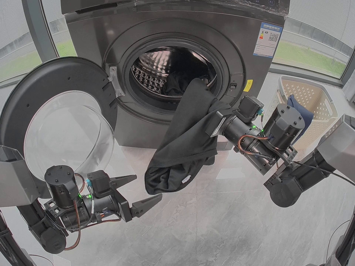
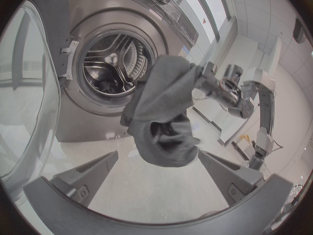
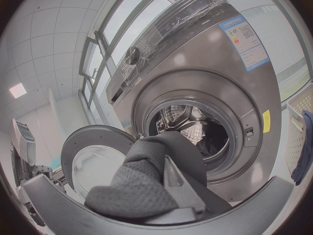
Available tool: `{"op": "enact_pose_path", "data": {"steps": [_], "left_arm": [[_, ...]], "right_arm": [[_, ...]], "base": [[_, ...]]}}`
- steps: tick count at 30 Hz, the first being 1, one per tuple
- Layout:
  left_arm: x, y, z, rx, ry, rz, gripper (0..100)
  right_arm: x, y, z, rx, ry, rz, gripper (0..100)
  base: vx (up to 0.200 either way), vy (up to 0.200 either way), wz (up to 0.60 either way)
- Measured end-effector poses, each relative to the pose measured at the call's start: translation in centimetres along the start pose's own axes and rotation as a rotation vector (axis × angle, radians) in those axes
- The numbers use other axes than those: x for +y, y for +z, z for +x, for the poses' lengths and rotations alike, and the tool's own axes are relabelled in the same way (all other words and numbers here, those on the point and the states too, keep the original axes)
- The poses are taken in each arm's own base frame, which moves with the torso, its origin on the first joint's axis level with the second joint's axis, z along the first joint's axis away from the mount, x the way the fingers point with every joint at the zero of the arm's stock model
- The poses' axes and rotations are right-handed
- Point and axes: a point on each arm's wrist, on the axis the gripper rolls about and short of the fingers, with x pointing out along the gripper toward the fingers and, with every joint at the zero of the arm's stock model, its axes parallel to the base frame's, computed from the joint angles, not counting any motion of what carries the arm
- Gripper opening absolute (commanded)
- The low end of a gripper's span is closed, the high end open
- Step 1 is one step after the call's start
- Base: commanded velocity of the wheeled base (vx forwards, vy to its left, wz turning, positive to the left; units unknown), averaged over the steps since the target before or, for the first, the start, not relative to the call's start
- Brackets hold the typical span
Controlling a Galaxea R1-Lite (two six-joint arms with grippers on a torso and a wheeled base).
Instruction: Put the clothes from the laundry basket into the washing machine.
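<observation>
The right gripper is pinched tight on a black cloth. The cloth hangs just in front of the washing machine, with its top at the round hole. Most of it droops down toward the floor.

To do this well, I think the arm should push deep into the drum and let go only when the hanging end is over the rim. If not, the cloth may slide back out.

The left gripper has its fingers spread wide and holds nothing. It sits low in front of the machine, under the open door.

The drum has some dark clothes inside. The laundry basket, beside the machine, holds 1 blue cloth.
</observation>
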Motion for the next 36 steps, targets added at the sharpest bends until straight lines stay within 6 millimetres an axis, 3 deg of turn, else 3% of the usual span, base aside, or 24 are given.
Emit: {"op": "enact_pose_path", "data": {"steps": [5, 12, 19, 26, 36], "left_arm": [[-0.6, -0.7, -0.6, 0.037, -0.027, 0.023, 100], [-1.6, 0.4, -0.7, -0.012, -0.061, 0.048, 100], [-1.4, 2.5, 1.8, -0.114, -0.085, 0.079, 100], [-1.2, 3.9, 4.9, -0.186, -0.112, 0.086, 100], [-0.7, 3.1, 7.5, -0.181, -0.118, 0.082, 100]], "right_arm": [[0.3, 0.3, -0.2, -0.006, 0.008, 0.002, 0], [0.5, 0.8, -0.3, -0.015, 0.013, 0.003, 0], [1.1, 0.6, -0.6, -0.003, 0.028, 0.009, 0], [2.5, -1.1, -0.6, 0.040, 0.061, 0.023, 0], [4.1, -2.4, -0.7, 0.074, 0.101, 0.037, 0]], "base": [[0.000, 0.000, 0.00], [0.000, 0.000, 0.00], [0.000, 0.000, 0.00], [0.000, 0.000, 0.00], [0.000, 0.000, 0.00]]}}
